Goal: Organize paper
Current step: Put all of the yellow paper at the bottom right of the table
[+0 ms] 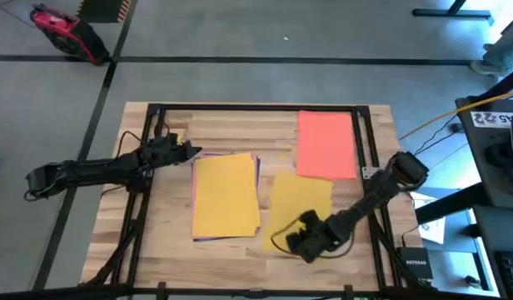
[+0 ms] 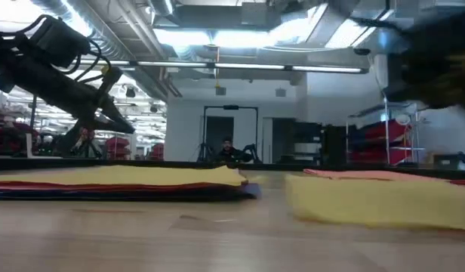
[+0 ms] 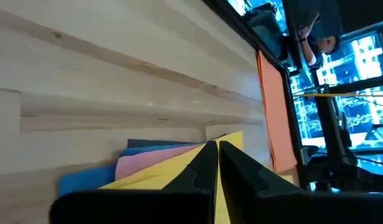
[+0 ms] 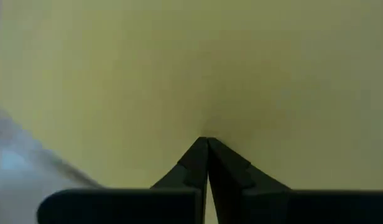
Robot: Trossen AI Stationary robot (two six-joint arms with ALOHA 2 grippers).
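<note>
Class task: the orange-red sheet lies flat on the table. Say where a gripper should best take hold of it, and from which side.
Probably at the orange-red sheet's near short edge, which overlaps the loose yellow sheet, so it sits slightly raised. The right gripper is nearer; come in low from the near side, jaws opened over that edge.

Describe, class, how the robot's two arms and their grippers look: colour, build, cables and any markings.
Both the left arm and the right arm are black, slim and jointed, with bulkier housings at the joints. A thin black cable loops beside the right gripper. Each gripper has two flat, dark, wedge-shaped fingers tapering to points, as on the left gripper. No markings are visible.
</note>
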